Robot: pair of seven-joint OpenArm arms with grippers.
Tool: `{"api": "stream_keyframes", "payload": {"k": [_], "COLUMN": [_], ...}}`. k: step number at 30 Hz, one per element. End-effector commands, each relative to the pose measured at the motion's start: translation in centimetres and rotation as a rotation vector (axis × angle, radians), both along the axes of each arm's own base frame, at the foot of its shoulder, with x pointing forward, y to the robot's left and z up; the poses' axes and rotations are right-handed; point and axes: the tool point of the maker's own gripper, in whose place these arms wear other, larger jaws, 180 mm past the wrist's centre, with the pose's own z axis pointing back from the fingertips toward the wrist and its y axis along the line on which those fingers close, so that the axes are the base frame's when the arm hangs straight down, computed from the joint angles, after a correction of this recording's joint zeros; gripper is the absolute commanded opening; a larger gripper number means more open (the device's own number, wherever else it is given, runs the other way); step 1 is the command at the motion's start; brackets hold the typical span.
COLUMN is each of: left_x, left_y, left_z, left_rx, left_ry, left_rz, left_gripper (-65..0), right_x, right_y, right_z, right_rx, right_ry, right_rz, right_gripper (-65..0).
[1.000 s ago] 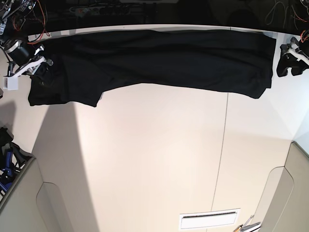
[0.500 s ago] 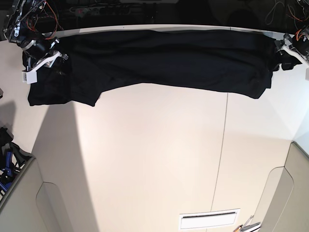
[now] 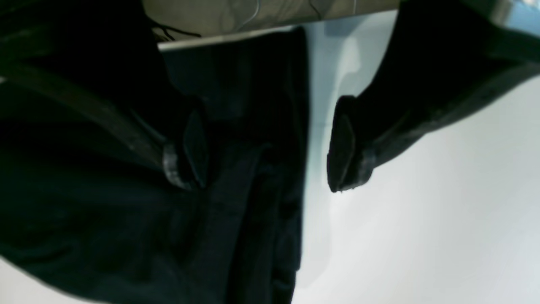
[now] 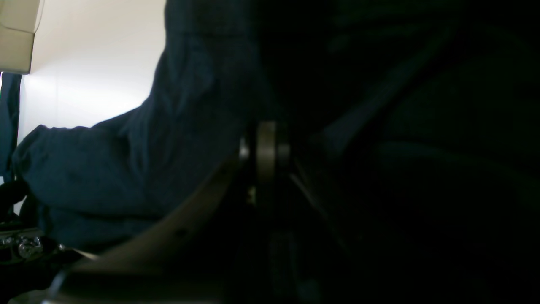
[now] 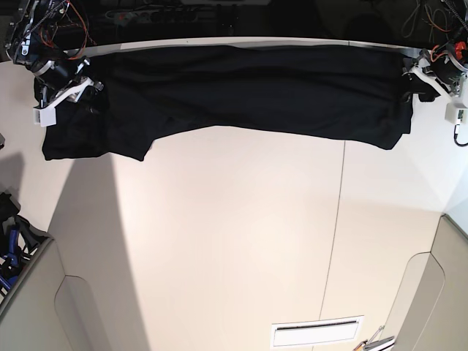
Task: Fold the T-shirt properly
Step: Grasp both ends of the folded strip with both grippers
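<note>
Large plain black short-sleeved cloth T-shirt, soft and wrinkled, spread as a long band along the far edge of the pale cream table, one end under the right gripper and the other end at the left gripper. Left gripper: jaws spread wide and empty, straddling the shirt's side hem, one dark padded fingertip over the cloth and the other over bare table just beside it. Right gripper: fingers pressed fully together, with folds of the shirt around them; whether cloth is pinched between cannot be told.
</note>
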Motion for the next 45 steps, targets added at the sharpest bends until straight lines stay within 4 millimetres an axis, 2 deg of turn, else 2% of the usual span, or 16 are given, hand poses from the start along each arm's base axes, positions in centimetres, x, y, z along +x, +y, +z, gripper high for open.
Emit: {"api": "stream_keyframes", "payload": {"k": [1, 5, 11, 16, 22, 31, 34, 37, 41, 42, 45], "left_x": [0.7, 0.6, 0.5, 0.1, -0.7, -0.1, -0.1, 0.3, 1.2, 1.3, 1.4], "left_y": [0.5, 0.6, 1.9, 1.5, -1.4, -2.6, -3.4, -3.6, -3.2, -3.2, -3.2], "left_z": [1.0, 0.9, -0.6, -1.3, -1.2, -0.4, -0.6, -0.5, 0.3, 0.4, 0.4], "left_rx": [0.016, 0.019, 0.009, -0.038, -0.164, -0.246, -0.266, -0.27, -0.267, -0.267, -0.267], "left_ry": [-0.038, -0.037, -0.012, 0.005, 0.036, -0.01, -0.005, -0.022, -0.087, -0.096, -0.099], "left_rz": [-0.008, -0.003, 0.044, 0.047, -0.058, -0.06, -0.077, -0.077, -0.054, -0.051, -0.051], "left_gripper": [-19.4, -19.4, -19.4, -19.4, -19.4, -20.8, -27.7, -45.4, -62.6, -65.0, -65.0], "right_x": [0.6, 0.6, 0.6, 0.3, 0.7, 0.6, 0.6, 0.5, 0.5, 0.5, 0.6], "right_y": [-0.4, -0.3, -0.3, -0.2, 0.2, 0.2, 0.2, 0.3, 0.3, 0.4, 0.6], "right_z": [0.9, 0.9, 0.9, 0.7, 1.3, 1.3, 1.3, 1.2, 1.3, 1.3, 1.6], "right_rx": [-0.001, 0.0, -0.001, 0.003, 0.042, 0.042, 0.042, 0.042, 0.048, 0.051, 0.077], "right_ry": [-0.039, -0.038, -0.036, -0.018, -0.046, -0.04, -0.04, -0.036, -0.037, -0.038, -0.048], "right_rz": [-0.002, -0.002, -0.001, 0.011, 0.002, 0.006, 0.006, 0.009, 0.01, 0.009, 0.01], "right_gripper": [-65.0, -65.0, -65.0, -65.0, -65.0, -65.0, -65.0, -65.0, -65.0, -65.0, -65.0]}}
